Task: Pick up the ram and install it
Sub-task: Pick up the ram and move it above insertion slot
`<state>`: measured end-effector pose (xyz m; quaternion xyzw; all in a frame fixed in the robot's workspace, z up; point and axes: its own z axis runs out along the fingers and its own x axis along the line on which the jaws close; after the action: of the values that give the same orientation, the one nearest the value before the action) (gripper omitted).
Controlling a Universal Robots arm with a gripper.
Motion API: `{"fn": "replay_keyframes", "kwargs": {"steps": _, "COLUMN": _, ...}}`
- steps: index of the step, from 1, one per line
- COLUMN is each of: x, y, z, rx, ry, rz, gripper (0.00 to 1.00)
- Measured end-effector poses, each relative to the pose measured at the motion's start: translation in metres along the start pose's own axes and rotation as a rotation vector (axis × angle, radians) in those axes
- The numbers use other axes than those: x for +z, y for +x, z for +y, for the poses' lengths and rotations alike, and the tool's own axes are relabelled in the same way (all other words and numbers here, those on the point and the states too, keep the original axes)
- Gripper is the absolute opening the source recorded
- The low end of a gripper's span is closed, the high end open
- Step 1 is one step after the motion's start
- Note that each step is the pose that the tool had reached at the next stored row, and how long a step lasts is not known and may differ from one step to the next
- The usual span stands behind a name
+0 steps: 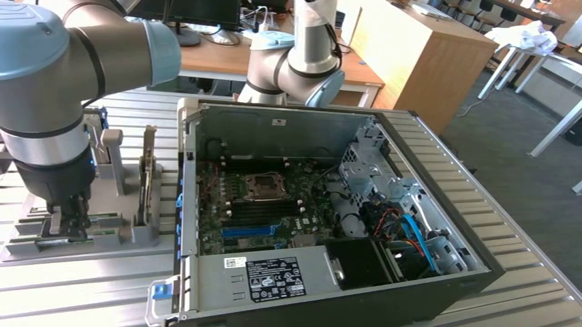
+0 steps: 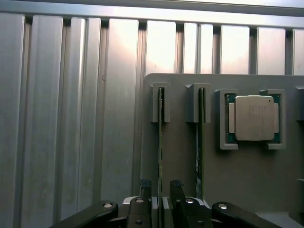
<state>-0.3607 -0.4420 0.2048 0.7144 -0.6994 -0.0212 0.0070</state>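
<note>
In the wrist view, two ram sticks stand on edge in the slots of a grey holder (image 2: 178, 156). My gripper (image 2: 160, 184) is open and down over the holder. Its two fingertips (image 2: 145, 186) straddle the middle of one ram stick (image 2: 160, 142) with a small gap on either side. The other ram stick (image 2: 198, 147) stands parallel, one slot over. In the exterior view my gripper (image 1: 71, 219) hangs low over the holder (image 1: 136, 235) at the exterior view's left, beside the open computer case (image 1: 427, 170). The green ram (image 1: 102, 219) shows next to the fingers.
A square silver processor (image 2: 254, 118) lies in its own recess of the holder. A taller green card (image 1: 148, 178) stands upright in the holder. The motherboard (image 1: 264, 204) lies exposed in the case, with cables and drive bays toward the exterior view's right. The table is ribbed metal (image 1: 82, 293).
</note>
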Motion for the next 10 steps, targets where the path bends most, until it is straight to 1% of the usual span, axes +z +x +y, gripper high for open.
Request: {"fn": "replay_keyframes", "kwargs": {"steps": 10, "x": 0.0016, "y": 0.0000, "z": 0.0000, "rx": 0.000, "ry": 0.0000, "rz": 0.0000, "gripper": 0.30}}
